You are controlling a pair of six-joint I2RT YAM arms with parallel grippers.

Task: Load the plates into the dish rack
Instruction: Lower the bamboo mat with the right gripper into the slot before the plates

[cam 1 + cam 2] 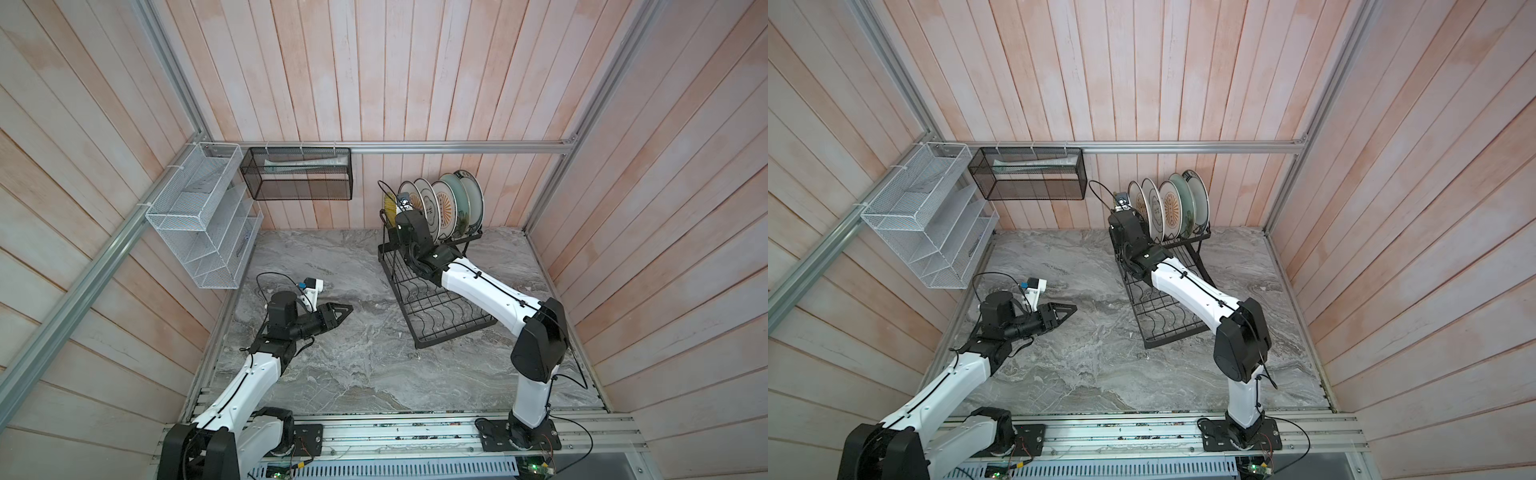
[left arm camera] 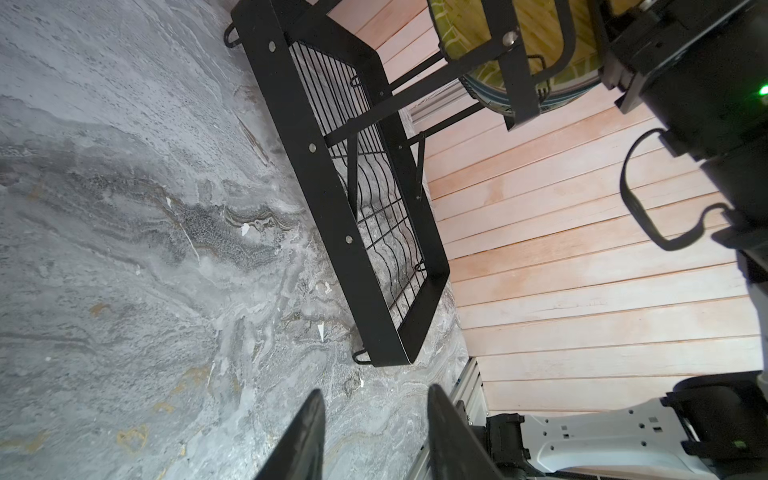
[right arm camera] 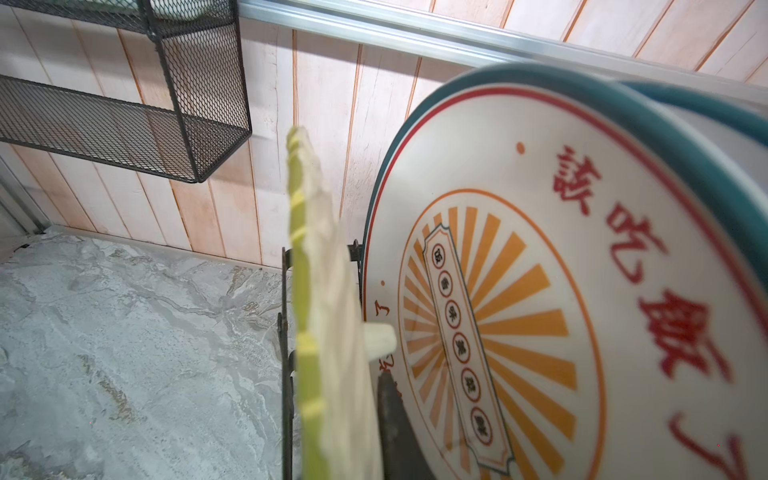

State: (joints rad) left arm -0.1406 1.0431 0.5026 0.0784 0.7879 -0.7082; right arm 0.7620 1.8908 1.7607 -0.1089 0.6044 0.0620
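Note:
The black wire dish rack [image 1: 440,316] [image 1: 1167,320] [image 2: 332,178] stands at the back right of the marble table. Several plates [image 1: 446,208] [image 1: 1171,208] stand on edge in its upper basket. At their left end stands the yellow ribbed plate [image 1: 389,207] [image 3: 320,291], beside a white plate with an orange sunburst [image 3: 519,311]. My right gripper [image 1: 394,216] [image 3: 345,399] straddles the yellow plate's rim. One finger [image 3: 390,415] lies along the plate's back and the other is hidden behind the plate. My left gripper [image 1: 343,309] [image 1: 1067,309] [image 2: 376,390] is open and empty, well above the table at the left.
A black mesh basket [image 1: 299,174] [image 3: 124,124] hangs on the back wall. A white mesh shelf [image 1: 199,224] hangs on the left wall. The rack's lower tray with wavy dividers [image 1: 449,307] holds nothing. Wooden walls close three sides.

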